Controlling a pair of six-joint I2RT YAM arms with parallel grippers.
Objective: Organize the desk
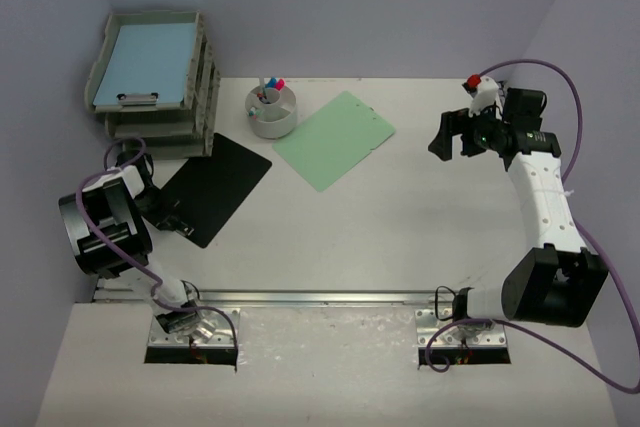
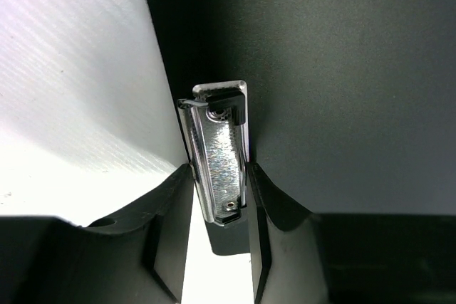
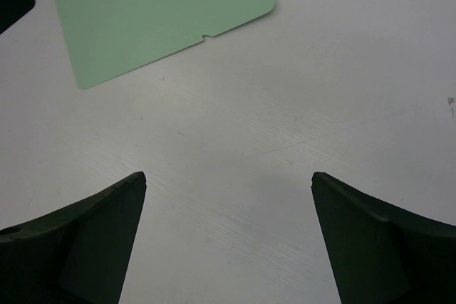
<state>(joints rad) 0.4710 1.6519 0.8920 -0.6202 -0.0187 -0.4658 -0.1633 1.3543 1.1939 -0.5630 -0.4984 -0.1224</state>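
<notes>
**Pinched on the clip, board not yet lifted**

From above: my left claw (image 1: pixel 168 213) sits at the black clipboard (image 1: pixel 215 185) on the white desk (image 1: pixel 400 237). My right claw (image 1: pixel 452 137) hangs wide near the green board (image 1: pixel 335 139).

Left wrist: my fingers are narrowed onto the metal clip (image 2: pixel 221 154). Held only by its end, the board may swing or slip.

Right wrist: bare desk below. I can read no writing anywhere.

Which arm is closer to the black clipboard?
The left gripper. Its jaws pinch the clip of the black clipboard; the right gripper hangs across the desk, past the green board.
</notes>
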